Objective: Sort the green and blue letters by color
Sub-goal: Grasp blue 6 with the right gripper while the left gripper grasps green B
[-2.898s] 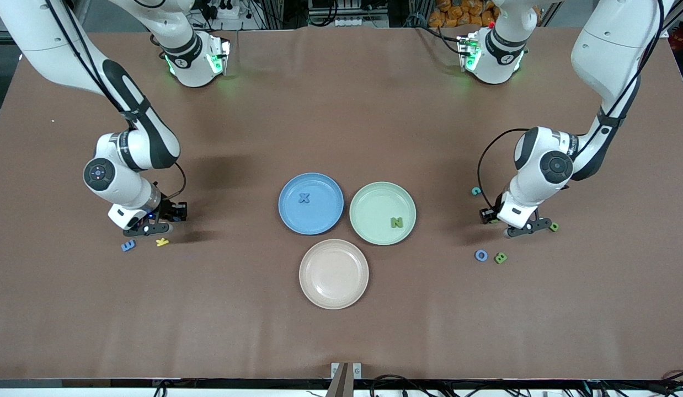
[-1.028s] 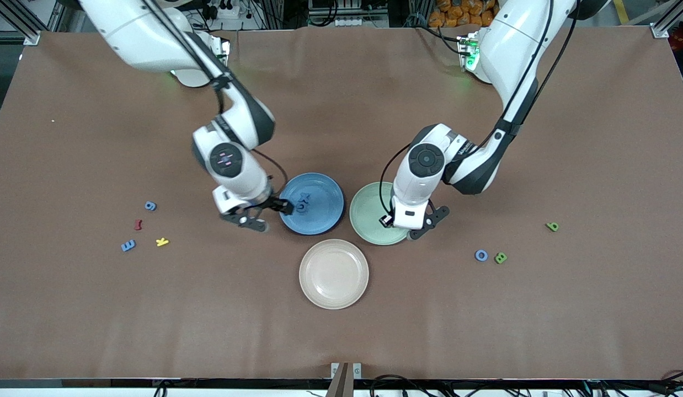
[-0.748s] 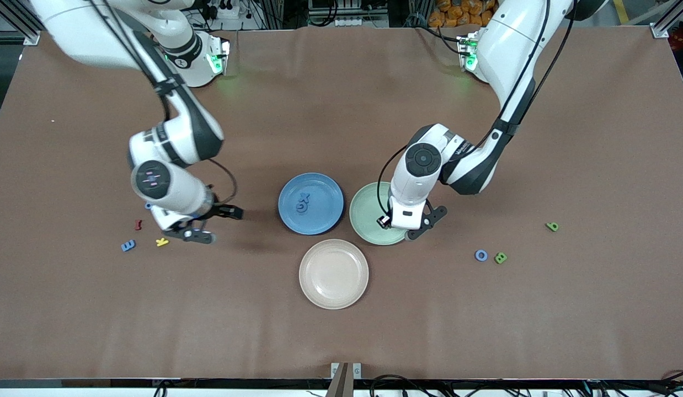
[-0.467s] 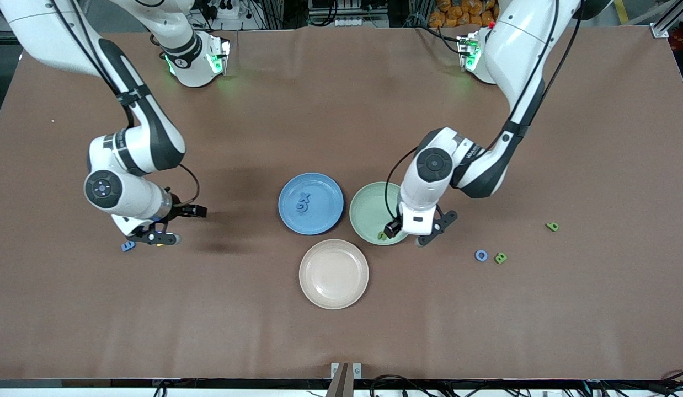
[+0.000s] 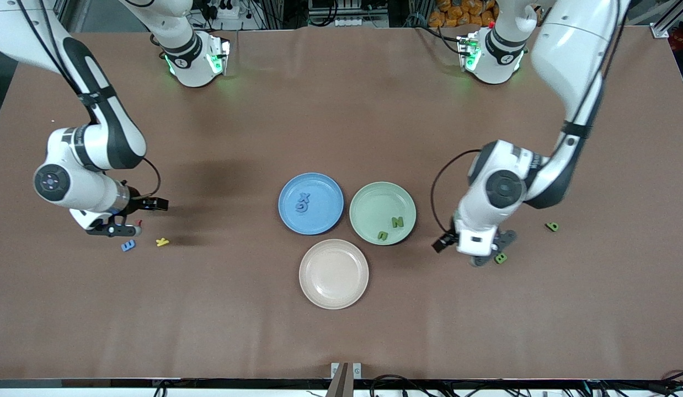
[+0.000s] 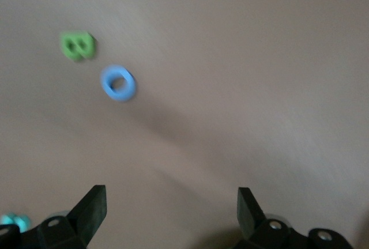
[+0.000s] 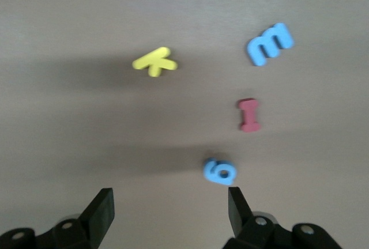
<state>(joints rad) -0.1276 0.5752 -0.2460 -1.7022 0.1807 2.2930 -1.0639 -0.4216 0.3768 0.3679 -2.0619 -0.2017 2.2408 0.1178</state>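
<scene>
The left gripper hangs low over the table toward the left arm's end, fingers spread wide and empty. In its wrist view a blue ring letter and a green B lie just beside each other ahead of the open fingers; the ring is the nearer of the two. From the front the ring is hidden under the gripper, and only the green B shows. A green P lies apart from them.

The right gripper, also wide and empty, hovers over a cluster: a blue E, a blue piece that is probably a G, a red piece and a yellow K. The likely G sits closest, almost between the fingertips.

The blue plate holds two blue letters; the green plate holds two green ones.
</scene>
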